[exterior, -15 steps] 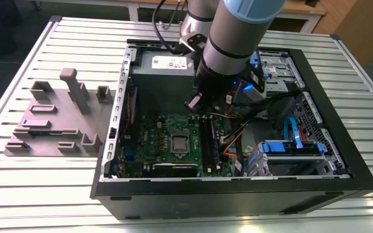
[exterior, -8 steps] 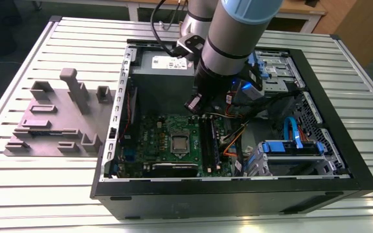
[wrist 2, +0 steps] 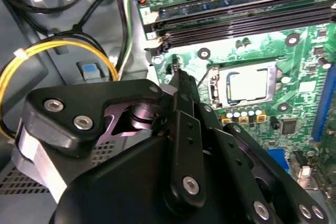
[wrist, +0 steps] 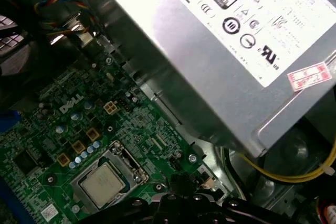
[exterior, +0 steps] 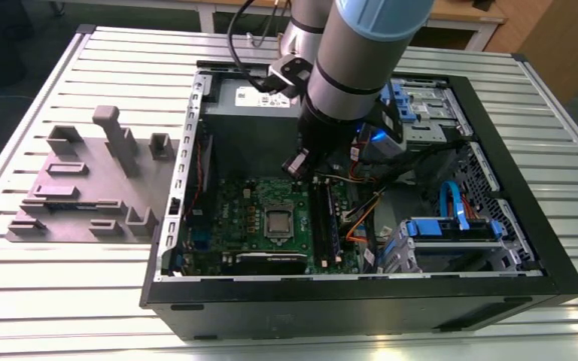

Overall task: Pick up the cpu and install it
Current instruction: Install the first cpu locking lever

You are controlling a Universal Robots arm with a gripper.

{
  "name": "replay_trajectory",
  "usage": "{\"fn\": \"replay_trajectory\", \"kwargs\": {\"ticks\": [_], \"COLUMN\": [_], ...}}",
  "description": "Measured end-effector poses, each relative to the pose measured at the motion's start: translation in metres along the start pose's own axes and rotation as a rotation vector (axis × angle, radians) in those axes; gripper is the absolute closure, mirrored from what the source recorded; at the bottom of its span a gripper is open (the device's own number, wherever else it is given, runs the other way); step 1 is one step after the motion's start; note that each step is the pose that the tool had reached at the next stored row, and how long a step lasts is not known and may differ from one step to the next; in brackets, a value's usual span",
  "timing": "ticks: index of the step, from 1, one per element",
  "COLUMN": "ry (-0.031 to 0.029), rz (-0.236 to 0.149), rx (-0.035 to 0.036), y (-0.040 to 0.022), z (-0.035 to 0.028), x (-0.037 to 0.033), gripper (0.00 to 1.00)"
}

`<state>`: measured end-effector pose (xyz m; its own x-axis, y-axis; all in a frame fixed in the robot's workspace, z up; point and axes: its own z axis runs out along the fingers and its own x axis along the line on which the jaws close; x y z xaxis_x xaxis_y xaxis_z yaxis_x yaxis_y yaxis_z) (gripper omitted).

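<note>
Second wrist view puts the black gripper [wrist 2: 178,77] closest to the lens, its linked fingers drawn together to a narrow tip and closed on nothing. Just past that tip lies the cpu [wrist 2: 248,86], a small silvery square with a pale rim, sitting flat in its socket on the green motherboard [wrist 2: 299,66] and clear of the gripper. A metal frame [wrist 2: 216,85] borders the socket. Dark memory slots [wrist 2: 252,22] run across the board beyond it, and yellow cables [wrist 2: 52,51] loop over the grey case floor to one side. In the first wrist view the same chip [wrist: 103,183] rests in the socket near the gripper's tip, with the grey power supply [wrist: 220,77] and its white label rising behind. The exterior view shows the robot arm [exterior: 360,60] reaching down into the open computer case [exterior: 369,289], the gripper hanging over the board between the cpu and the power supply. Blue drive brackets [exterior: 450,226] sit toward the exterior view's right inside the case. The case lies on a slatted metal table [exterior: 68,301], and a grey moulded fixture [exterior: 78,188] stands beside it on the exterior view's left.
</note>
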<state>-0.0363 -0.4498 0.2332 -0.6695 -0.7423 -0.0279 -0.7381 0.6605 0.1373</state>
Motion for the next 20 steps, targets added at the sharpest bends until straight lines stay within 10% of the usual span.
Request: {"fn": "replay_trajectory", "kwargs": {"ticks": [20], "ry": [0.003], "rz": [-0.093], "rx": [0.0083], "y": [-0.0034], "z": [-0.0041], "x": [0.0136], "gripper": [0.89]}}
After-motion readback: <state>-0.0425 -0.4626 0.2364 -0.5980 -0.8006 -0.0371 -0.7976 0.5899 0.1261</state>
